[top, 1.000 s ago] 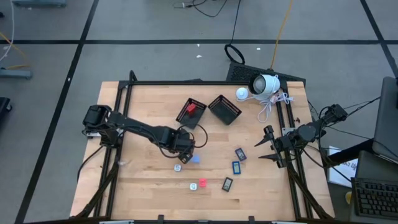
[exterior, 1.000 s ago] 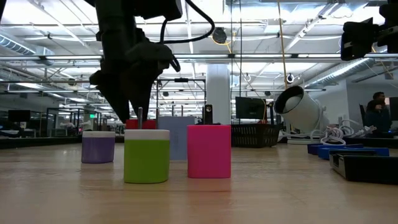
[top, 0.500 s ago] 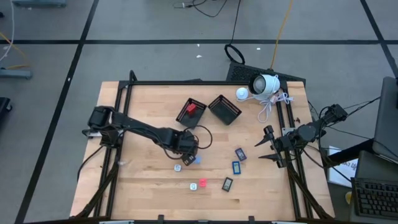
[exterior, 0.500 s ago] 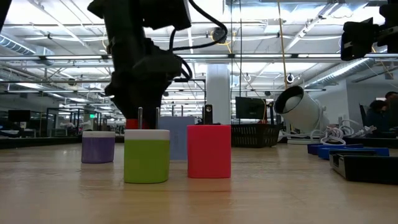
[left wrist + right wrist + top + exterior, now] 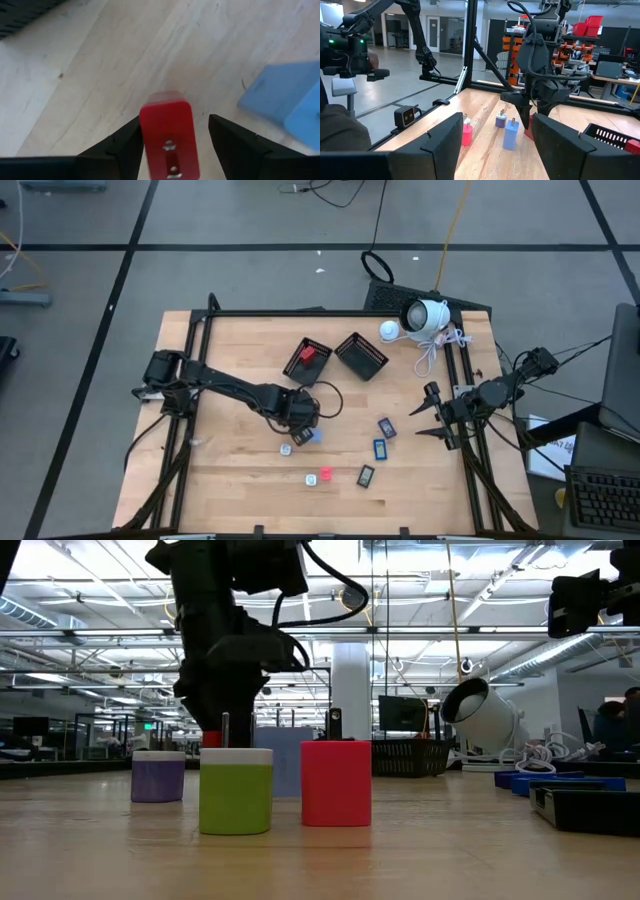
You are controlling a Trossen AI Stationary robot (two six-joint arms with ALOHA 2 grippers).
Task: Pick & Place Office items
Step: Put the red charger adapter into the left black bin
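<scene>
The red block (image 5: pixel 167 137), near the surface's (image 5: pixel 230 470) middle beside a pale blue block (image 5: pixel 280 102), is straddled by the half-open left gripper (image 5: pixel 172 145), not yet clamped; closing should be centred and square.

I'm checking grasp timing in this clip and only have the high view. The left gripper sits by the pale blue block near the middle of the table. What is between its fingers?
Observer: The left wrist view shows a red block standing between the fingers of the left gripper.
Operator: Are they clamped on it?
Observer: Not yet. A strip of bare table shows between the block and one finger.
Operator: And the right gripper, out at the table's edge?
Observer: In its own wrist view the right gripper is open with nothing between its fingers.
</scene>
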